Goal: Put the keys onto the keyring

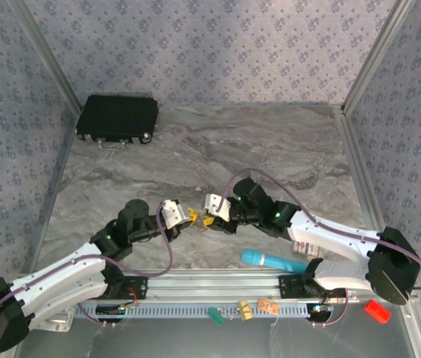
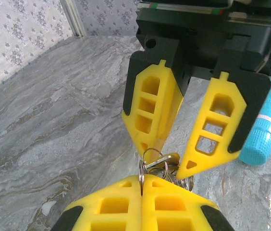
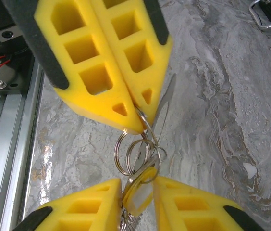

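Note:
Both grippers meet above the middle of the table. My left gripper (image 1: 190, 217) (image 2: 142, 179) is shut, pinching a thin silvery ring of the keyring (image 2: 141, 168) (image 3: 121, 154) edge-on between its yellow fingertips. Several linked silvery rings hang from that pinch. A key (image 3: 141, 192) (image 2: 171, 158) with a yellow head hangs on them. My right gripper (image 1: 207, 221) (image 3: 138, 185) faces the left one, and its jaws are still closing on both sides of the key's head. In the right wrist view, the left gripper (image 3: 138, 115) comes in from the top with the ring in its tip.
A turquoise cylinder (image 1: 270, 260) (image 2: 263, 132) lies near the front rail, right of the grippers. A black case (image 1: 117, 117) sits at the back left. Green (image 1: 215, 316), orange (image 1: 268, 306) and red (image 1: 375, 310) pieces lie by the front rail.

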